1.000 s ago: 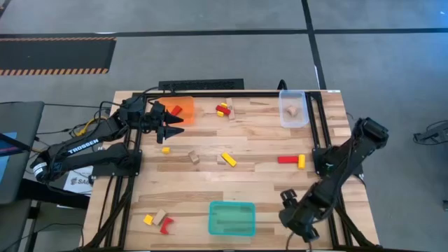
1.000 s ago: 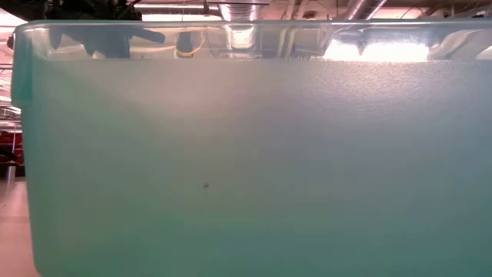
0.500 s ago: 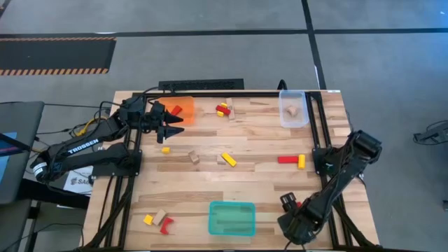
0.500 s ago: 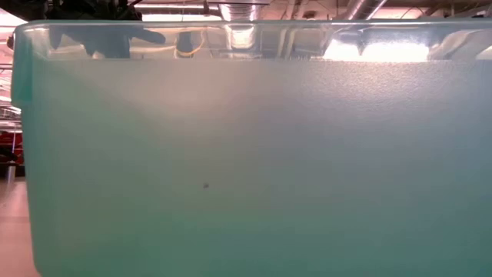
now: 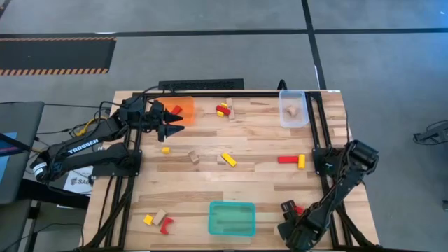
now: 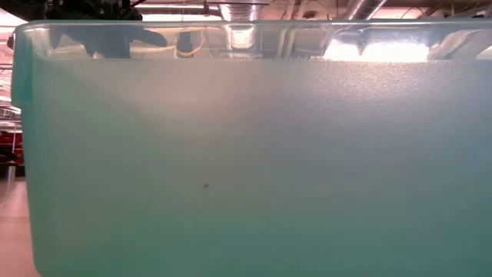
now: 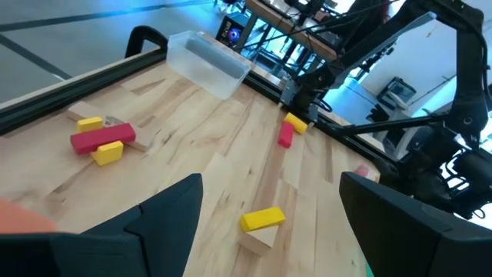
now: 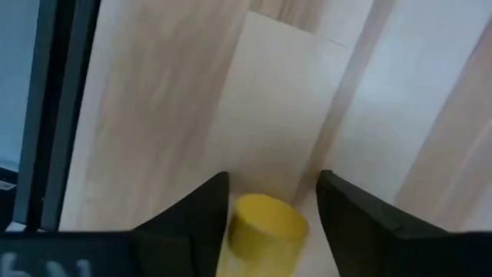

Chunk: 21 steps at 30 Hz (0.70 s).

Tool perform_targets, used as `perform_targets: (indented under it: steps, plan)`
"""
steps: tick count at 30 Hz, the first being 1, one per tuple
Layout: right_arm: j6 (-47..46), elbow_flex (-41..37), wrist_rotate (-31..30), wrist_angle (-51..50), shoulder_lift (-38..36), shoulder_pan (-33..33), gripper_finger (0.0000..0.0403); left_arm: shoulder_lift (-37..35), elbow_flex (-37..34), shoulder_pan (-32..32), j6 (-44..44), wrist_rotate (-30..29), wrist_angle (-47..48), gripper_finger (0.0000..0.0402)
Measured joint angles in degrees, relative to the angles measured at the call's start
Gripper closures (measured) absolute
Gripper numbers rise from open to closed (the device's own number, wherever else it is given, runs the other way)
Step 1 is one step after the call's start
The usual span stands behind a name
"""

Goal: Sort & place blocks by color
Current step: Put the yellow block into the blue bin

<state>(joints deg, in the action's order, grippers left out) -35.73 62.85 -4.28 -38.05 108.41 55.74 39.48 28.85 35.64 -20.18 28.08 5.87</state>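
My right gripper (image 8: 273, 185) points straight down over the table's near right corner (image 5: 294, 218). Its open fingers stand on either side of a yellow round block (image 8: 265, 223) lying on the wood; I cannot tell whether they touch it. A red block (image 5: 300, 209) shows beside that gripper. My left gripper (image 5: 173, 120) waits open at the far left, beside the orange tray (image 5: 183, 103), which holds a red block (image 5: 176, 110). More red, yellow and wood blocks lie scattered: a far cluster (image 5: 223, 109), a yellow one on a wood one (image 5: 228, 159), and a red and yellow pair (image 5: 292, 160).
The teal tray (image 5: 232, 218) stands at the near edge, and its wall (image 6: 246, 154) fills the low view. The clear tray (image 5: 293, 115) at the far right holds a wood block (image 5: 291, 110). Three blocks (image 5: 158, 220) lie at the near left. Black rails frame the table.
My right gripper has sunk toward the table and moved a little toward the near edge, its arm folding lower over the near right corner. The blocks and trays have stayed where they were.
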Motion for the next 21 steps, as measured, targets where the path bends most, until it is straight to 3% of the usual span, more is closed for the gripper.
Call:
perform_targets:
  steps: [8,15,19,21]
  plan:
    - [-0.3,-0.3,-0.4,-0.1,-0.3,0.1,0.0301,0.0,0.0,0.0,-0.6,0.1,-0.3,0.0107]
    - [-0.9,-0.9,-0.6,-2.5,-6.3,-2.2,0.0365,0.0,0.0,0.0,-0.6,0.0,-0.6,0.0107]
    - [-8.4,-0.6,-0.4,-2.5,-13.6,-4.7,0.0377,0.0,0.0,0.0,-0.6,0.0,-0.9,0.0107]
    - [-18.4,-0.6,-0.2,-2.4,-17.0,-5.4,0.0376,0.0,0.0,0.0,-0.6,0.1,-0.9,0.0107]
